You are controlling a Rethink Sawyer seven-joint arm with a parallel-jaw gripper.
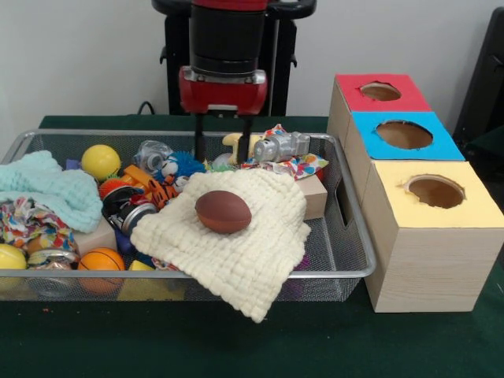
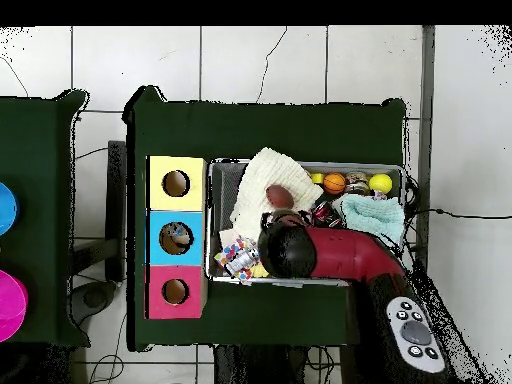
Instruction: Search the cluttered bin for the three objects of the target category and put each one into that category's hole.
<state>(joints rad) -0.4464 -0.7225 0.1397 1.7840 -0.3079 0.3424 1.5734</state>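
Now we see the gripper [image 1: 224, 138] hanging low over the far side of the bin [image 1: 358, 266], its two dark fingers [image 1: 200, 138] spread apart and pointing straight down with nothing between them. Their tips stand among the clutter at the far rim, just left of a silver toy robot lying on a spotted cloth [image 1: 303, 165]. Nearer to us, a brown football [image 1: 223, 211] rests on a cream cloth [image 1: 236, 236] that droops over the bin's near rim; the ball lies close in front of the gripper but apart from it. At the left lie a mint cloth [image 1: 51, 191], a yellow ball [image 1: 101, 161] and an orange ball [image 1: 102, 261]. To the right of the bin stand three boxes in a row; the hole [image 1: 380, 91] in the red top is the farthest, well to the right of the gripper, behind the blue hole [image 1: 404, 134] and the yellow hole [image 1: 435, 191]. From overhead, the arm [image 2: 345, 255] covers the gripper.
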